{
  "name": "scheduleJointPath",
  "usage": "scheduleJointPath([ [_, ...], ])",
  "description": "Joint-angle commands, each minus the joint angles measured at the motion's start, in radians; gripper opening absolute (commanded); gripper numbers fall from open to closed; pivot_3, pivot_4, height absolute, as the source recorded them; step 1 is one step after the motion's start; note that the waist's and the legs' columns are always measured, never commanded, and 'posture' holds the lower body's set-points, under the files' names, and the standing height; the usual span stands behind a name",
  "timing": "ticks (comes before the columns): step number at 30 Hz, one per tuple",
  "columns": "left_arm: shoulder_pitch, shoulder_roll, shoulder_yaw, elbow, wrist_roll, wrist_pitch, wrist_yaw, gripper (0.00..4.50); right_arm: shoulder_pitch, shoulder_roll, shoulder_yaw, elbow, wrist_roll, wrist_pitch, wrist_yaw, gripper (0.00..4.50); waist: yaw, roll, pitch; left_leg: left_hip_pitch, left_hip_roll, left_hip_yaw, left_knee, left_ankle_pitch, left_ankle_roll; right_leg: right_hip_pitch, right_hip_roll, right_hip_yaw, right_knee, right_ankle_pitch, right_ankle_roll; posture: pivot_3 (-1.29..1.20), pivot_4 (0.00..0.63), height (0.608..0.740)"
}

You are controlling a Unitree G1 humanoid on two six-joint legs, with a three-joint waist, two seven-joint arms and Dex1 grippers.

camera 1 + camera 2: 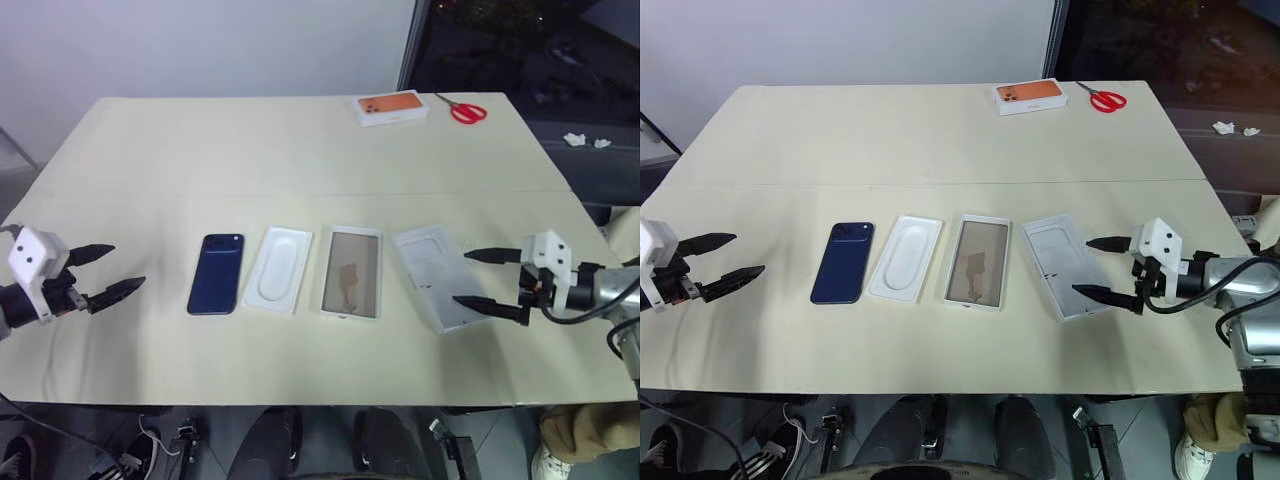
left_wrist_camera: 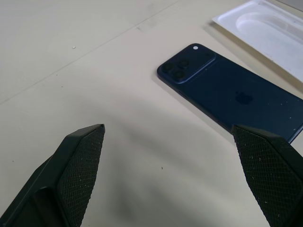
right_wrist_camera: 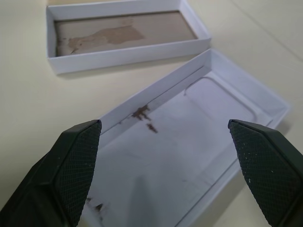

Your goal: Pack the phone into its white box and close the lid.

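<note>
The dark navy phone (image 1: 216, 273) lies back up on the table, its camera cluster at the far corner. To its right sits a thin white insert (image 1: 278, 269), then the white box (image 1: 351, 272) with a brownish floor, then the lid (image 1: 438, 276) lying inside up. My left gripper (image 1: 106, 269) hovers open to the left of the phone, with nothing between its fingers. My right gripper (image 1: 476, 277) stands open at the lid's right edge, empty. In the right wrist view the lid (image 3: 184, 142) lies close ahead, the white box (image 3: 124, 35) beyond it.
An orange-topped box (image 1: 393, 107) and red-handled scissors (image 1: 464, 110) lie at the table's far right. The cream table (image 1: 250, 150) has a seam across its middle. Its front edge runs nearer to me than both grippers.
</note>
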Motion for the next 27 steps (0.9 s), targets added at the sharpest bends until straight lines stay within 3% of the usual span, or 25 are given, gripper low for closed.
scheduleJointPath([
  [1,-0.005,-0.001,0.021,-0.036,-0.020,-0.013,-0.007,4.50,-0.002,-0.011,-0.030,-0.025,0.015,-0.007,-0.005,4.48,0.000,0.000,0.000,0.000,0.000,0.000,0.000,0.000,0.000,0.000,0.000,0.000,0.000,0.000,0.000,0.00,0.150,0.740],
  [16,0.035,-0.024,0.017,-0.149,-0.047,0.087,0.026,4.50,-0.041,-0.012,-0.001,-0.001,-0.010,-0.015,-0.003,4.48,-0.001,0.000,0.000,0.000,0.000,0.000,0.000,0.000,0.000,0.000,0.000,0.000,0.000,0.000,0.000,0.00,0.150,0.740],
  [27,-0.072,-0.075,-0.037,-0.282,-0.204,0.461,0.138,4.50,-0.167,-0.001,0.063,-0.095,0.001,0.152,-0.042,4.48,0.000,0.000,0.000,0.000,0.000,0.000,0.000,0.000,0.000,0.000,0.000,0.000,0.000,0.000,0.000,0.00,0.150,0.740],
])
